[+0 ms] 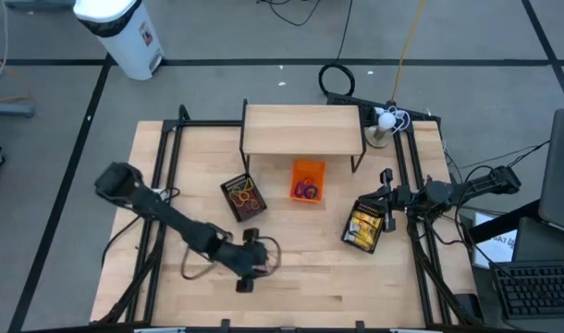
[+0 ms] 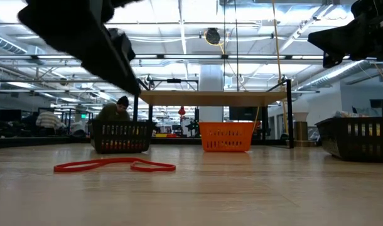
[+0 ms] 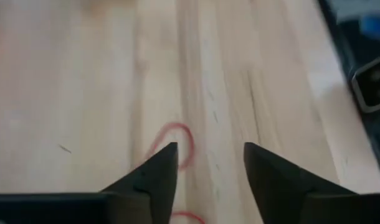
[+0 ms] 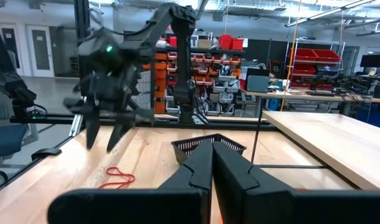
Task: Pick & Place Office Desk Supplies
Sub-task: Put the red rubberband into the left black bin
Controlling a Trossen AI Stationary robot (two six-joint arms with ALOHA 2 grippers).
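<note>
A thin red rubber band (image 2: 113, 165) lies flat on the wooden table near its front; it also shows in the left wrist view (image 3: 177, 144) and the right wrist view (image 4: 116, 178). My left gripper (image 1: 251, 268) is open and is moving well above the band, its fingers (image 3: 154, 180) slanting down, touching nothing. My right gripper (image 1: 382, 199) is shut and empty, held above the black basket of yellow-and-white pieces (image 1: 365, 227) at the table's right.
A black basket with rubber bands (image 1: 242, 197) and an orange basket with coloured rings (image 1: 307, 180) stand mid-table, in front of a low wooden shelf (image 1: 302, 128). Black frame rails (image 1: 162, 176) run along both table sides. A person (image 2: 114, 112) sits in the room beyond.
</note>
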